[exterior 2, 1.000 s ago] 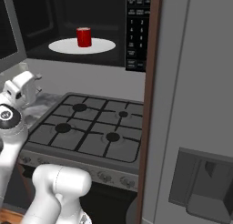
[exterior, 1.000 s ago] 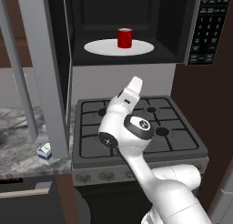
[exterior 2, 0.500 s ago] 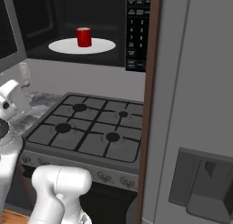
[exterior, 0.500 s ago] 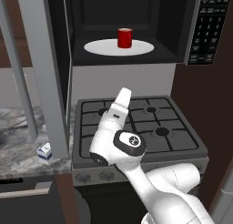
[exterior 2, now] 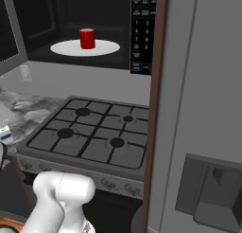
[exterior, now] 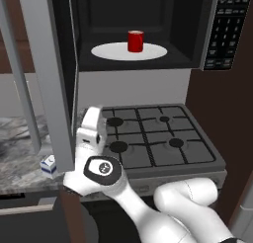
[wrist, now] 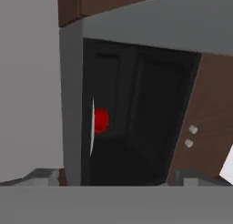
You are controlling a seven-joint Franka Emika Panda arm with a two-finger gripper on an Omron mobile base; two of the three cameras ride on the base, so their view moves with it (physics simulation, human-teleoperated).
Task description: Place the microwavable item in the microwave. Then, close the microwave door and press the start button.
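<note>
- The microwave [exterior: 143, 29] stood with its cavity exposed; the microwave door [exterior: 47, 69] hung swung out to the left, its grey inner frame facing the stove [exterior: 148, 136].
- The arm had swung down and leftward over the preceding second, from above the stove burners toward the door's lower edge.
- The end effector [exterior: 92, 122] pointed upward just beside that edge, empty, its fingers spread wide apart.
- The red cup [exterior: 135, 40] stood upright on the white turntable plate [exterior: 106, 52] inside the cavity, well apart from the end effector.
- Placement therefore appeared complete; closing the door was judged the step in hand, the keypad [exterior: 225, 29] untouched.
- A milk carton [exterior: 48, 165] lay on the surface.
</note>
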